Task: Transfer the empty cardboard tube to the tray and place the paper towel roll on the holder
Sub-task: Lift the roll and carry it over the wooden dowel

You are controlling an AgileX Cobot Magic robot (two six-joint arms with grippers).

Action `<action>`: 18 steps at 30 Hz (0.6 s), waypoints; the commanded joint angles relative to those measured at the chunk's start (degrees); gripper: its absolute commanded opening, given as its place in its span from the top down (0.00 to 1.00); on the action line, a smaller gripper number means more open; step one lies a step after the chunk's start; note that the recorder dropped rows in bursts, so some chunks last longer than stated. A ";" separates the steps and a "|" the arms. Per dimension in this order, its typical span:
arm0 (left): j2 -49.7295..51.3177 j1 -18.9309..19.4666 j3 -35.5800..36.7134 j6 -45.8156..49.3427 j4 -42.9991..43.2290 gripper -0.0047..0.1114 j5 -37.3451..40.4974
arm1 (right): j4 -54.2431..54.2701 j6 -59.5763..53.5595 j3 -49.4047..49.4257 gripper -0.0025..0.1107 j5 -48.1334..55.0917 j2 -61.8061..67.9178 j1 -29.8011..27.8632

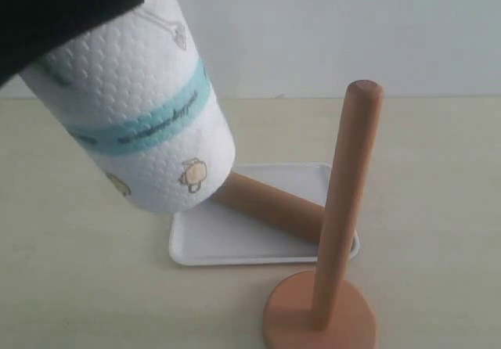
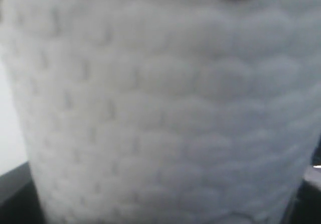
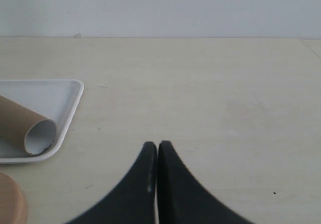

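- While the left gripper [image 1: 69, 19] hangs high up on the left, its black jaws hug the top end of the thick white bumpy paper towel roll [image 1: 133, 106] with the teal band.
- That roll is up in the air and leaning. Its lower end is over the left end of the shallow white plastic tray [image 1: 235, 249].
- In the left wrist view the roll [image 2: 160, 108] is so close that it fills almost everything, and it looks blurry.
- A long brown hollow cardboard tube [image 1: 270, 204] lies on its side in the tray, with one end hidden behind the roll.
- A reddish-brown wooden holder [image 1: 344, 208], with a round base and a tall post, stands upright just in front of the tray's right end. Its post is bare, and the roll is to its left.
- Everything sits on a pale table [image 1: 438, 169] with a plain light wall [image 1: 352, 28] behind.
- Down low over the table, the right gripper [image 3: 157, 153] has its two black fingers pressed together with nothing between them, well off to the right of the tray.
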 commanded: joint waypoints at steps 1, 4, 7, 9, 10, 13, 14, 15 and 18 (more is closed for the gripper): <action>-0.47 -0.14 -6.49 -8.97 4.85 0.92 -0.31 | -0.37 0.00 -0.07 0.98 -0.17 -0.26 -0.25; -0.18 -0.14 -10.08 -12.87 6.65 0.92 -0.18 | -0.37 0.00 -0.07 0.98 -0.17 -0.26 -0.25; 1.05 -0.14 -12.86 -15.93 8.76 0.92 -0.18 | -0.37 0.00 -0.07 0.98 -0.17 -0.26 -0.25; 2.66 -0.25 -14.52 -17.99 9.35 0.92 -0.37 | -0.37 0.00 -0.07 0.98 -0.17 -0.26 -0.25; 3.63 -0.33 -15.36 -18.52 9.35 0.92 -0.81 | -0.37 0.00 -0.07 0.98 -0.17 -0.26 -0.25; 6.59 -2.17 -17.80 -18.62 9.75 0.92 -1.66 | -0.37 0.00 -0.07 0.98 -0.17 -0.26 -0.25; 7.72 -3.35 -18.62 -18.62 10.06 0.92 -1.51 | -0.37 0.00 -0.07 0.98 -0.17 -0.26 -0.25; 8.65 -4.75 -19.24 -18.29 10.19 0.92 -1.06 | -0.37 0.00 -0.07 0.98 -0.17 -0.26 -0.25; 11.80 -9.16 -21.29 -16.42 10.19 0.92 3.73 | -0.37 0.00 -0.07 0.98 -0.17 -0.26 -0.25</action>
